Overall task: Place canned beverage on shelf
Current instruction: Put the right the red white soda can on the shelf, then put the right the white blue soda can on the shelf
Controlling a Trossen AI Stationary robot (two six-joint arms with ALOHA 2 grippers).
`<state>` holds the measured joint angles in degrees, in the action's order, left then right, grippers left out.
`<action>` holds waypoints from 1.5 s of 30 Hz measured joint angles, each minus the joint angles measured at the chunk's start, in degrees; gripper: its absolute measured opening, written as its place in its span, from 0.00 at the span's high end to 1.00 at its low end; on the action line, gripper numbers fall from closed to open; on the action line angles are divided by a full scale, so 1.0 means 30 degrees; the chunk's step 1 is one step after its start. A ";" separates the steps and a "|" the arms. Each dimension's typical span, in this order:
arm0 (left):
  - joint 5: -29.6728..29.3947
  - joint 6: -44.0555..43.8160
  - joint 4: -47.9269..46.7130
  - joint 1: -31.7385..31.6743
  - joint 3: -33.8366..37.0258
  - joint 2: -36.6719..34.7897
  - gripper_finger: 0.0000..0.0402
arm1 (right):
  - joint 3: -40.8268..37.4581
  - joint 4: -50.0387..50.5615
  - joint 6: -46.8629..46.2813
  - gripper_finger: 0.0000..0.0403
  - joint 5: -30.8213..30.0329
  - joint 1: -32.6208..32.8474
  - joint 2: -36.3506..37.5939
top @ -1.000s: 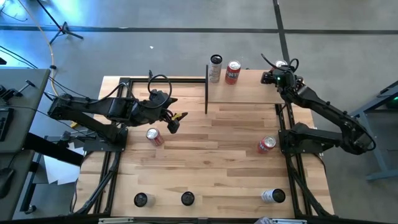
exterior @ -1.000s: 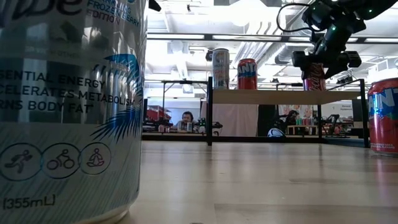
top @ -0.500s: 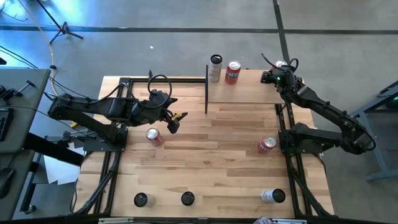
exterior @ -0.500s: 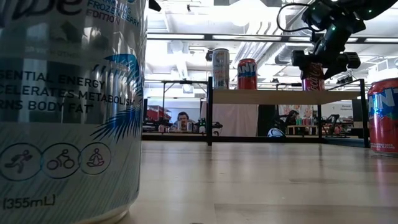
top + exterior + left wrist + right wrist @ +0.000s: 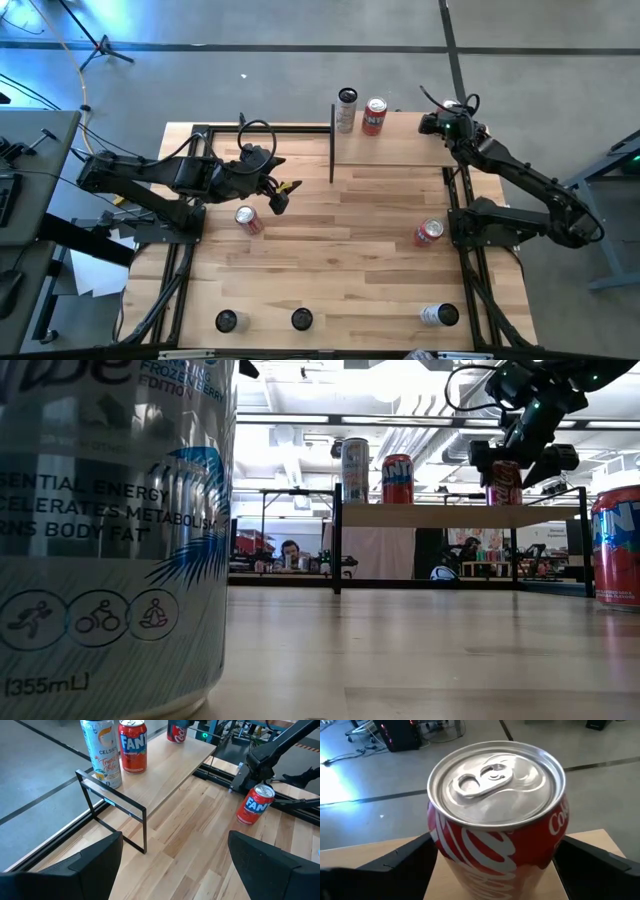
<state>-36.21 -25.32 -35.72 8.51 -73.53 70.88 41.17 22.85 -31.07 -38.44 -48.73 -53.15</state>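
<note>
The shelf [image 5: 400, 140], a pale board on thin black uprights, stands at the table's far edge. A red cola can [image 5: 495, 820] stands upright on the shelf's right end [image 5: 540, 515]. My right gripper [image 5: 520, 460] is open, one finger on each side of this can near its top. Whether the fingers still touch the can's wall does not show. A tall silver can [image 5: 347, 110] and a red Fanta can [image 5: 374, 116] stand on the shelf's left end. My left gripper [image 5: 280, 195] hangs open and empty over the table's left middle.
A red can [image 5: 247, 220] stands below my left gripper, and another red can [image 5: 428, 233] sits at the right by the arm's base. Three cans [image 5: 301, 319] stand along the near edge. One of them [image 5: 110, 530] fills the low view's left. The table's middle is bare wood.
My right gripper has opened around the cola can and let go of it. The can stays upright on the shelf's right end. The hand itself has kept its place.
</note>
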 joint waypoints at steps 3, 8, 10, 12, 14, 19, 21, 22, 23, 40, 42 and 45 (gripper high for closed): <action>-0.0004 0.0000 -0.0003 -0.0007 0.0004 0.0004 0.16 | 0.0000 0.0009 0.0000 0.06 0.0056 0.0000 -0.0001; -0.0001 0.0000 0.0001 -0.0004 0.0002 0.0001 0.16 | 0.0000 0.0201 -0.0133 0.05 0.0752 0.0000 0.0100; -0.0003 0.0000 0.0003 -0.0005 0.0003 -0.0003 0.16 | 0.0000 0.0576 -0.0182 0.04 0.1239 0.0000 0.0262; -0.0004 0.0000 0.0000 0.0000 0.0004 0.0004 0.16 | 0.0000 0.1265 -0.0713 0.03 0.1484 0.0007 0.0482; -0.0004 0.0000 0.0004 -0.0001 0.0004 0.0004 0.16 | -0.0002 0.1900 -0.1082 0.02 0.1553 0.0007 0.0765; 0.0003 0.0000 -0.0003 -0.0002 0.0004 0.0004 0.16 | -0.0007 0.3138 -0.1717 0.02 0.2140 0.0007 0.1354; -0.0003 0.0000 0.0004 -0.0007 0.0004 0.0004 0.16 | -0.0007 0.4065 -0.2324 0.01 0.2636 0.0035 0.1830; -0.0004 0.0000 -0.0003 0.0000 0.0004 0.0004 0.16 | -0.0007 0.4549 -0.2728 0.01 0.2877 0.0114 0.2113; -0.0004 0.0000 -0.0003 -0.0007 0.0004 0.0004 0.16 | -0.0011 0.5140 -0.3216 0.01 0.3026 0.0245 0.2387; -0.0004 0.0000 0.0000 -0.0007 0.0004 0.0004 0.16 | 0.0390 1.3276 -0.6696 0.01 0.7573 0.5121 0.8501; 0.0000 0.0000 -0.0003 -0.0003 0.0004 0.0004 0.16 | 0.0936 1.4109 -0.6730 0.01 0.8645 0.5644 0.9146; -0.0001 0.0000 0.0004 -0.0004 0.0004 0.0004 0.16 | 0.1841 1.5054 -0.6856 0.01 1.0191 0.6359 0.9843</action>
<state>-36.22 -25.32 -35.70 8.50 -73.52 70.89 46.69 68.01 -51.64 -7.86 -29.65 -23.62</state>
